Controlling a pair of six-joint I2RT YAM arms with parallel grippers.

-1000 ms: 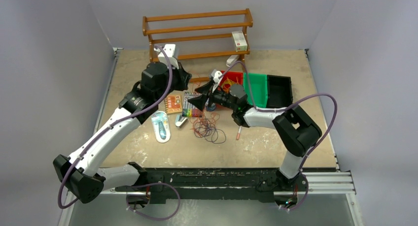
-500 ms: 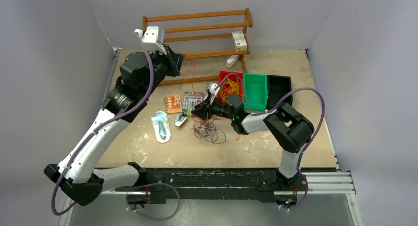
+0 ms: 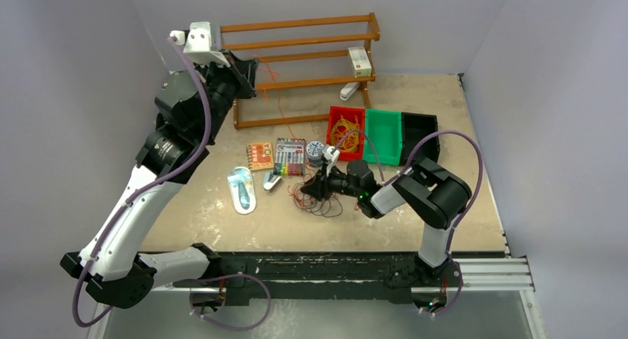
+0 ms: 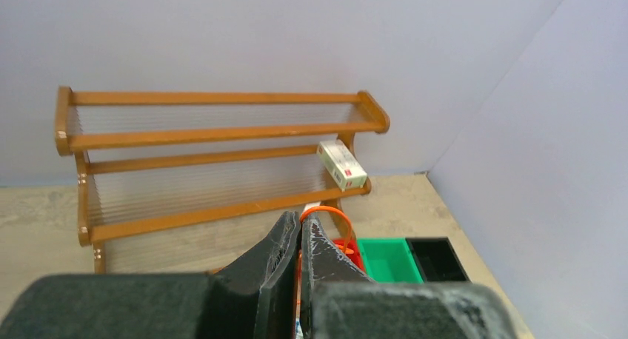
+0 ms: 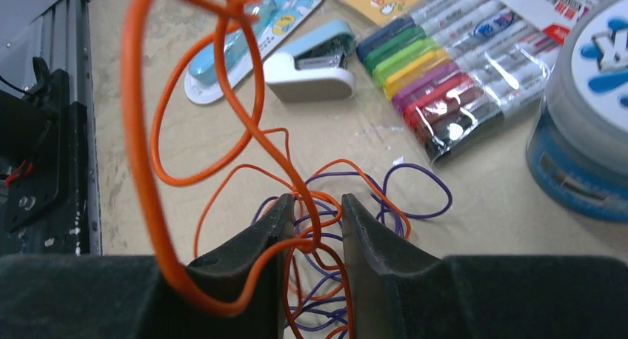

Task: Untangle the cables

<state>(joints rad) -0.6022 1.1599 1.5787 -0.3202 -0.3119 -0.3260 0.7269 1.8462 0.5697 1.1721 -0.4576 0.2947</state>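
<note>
Two hands busy: my left hand [image 4: 300, 228] is clamped on an orange cable [image 4: 329, 210] up by rack [image 4: 222, 134]. Right hand [image 5: 315, 206], jaws apart, straddles cables [image 3: 315, 200] on bench [image 3: 222, 220]. Risk: pulling w/o pinning cinches knot.

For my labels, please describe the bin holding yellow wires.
Find the wooden rack at the table's far edge. Before its right end, three bins stand in a row. Yours is the leftmost, the red bin; then come the green bin and black bin.
</note>
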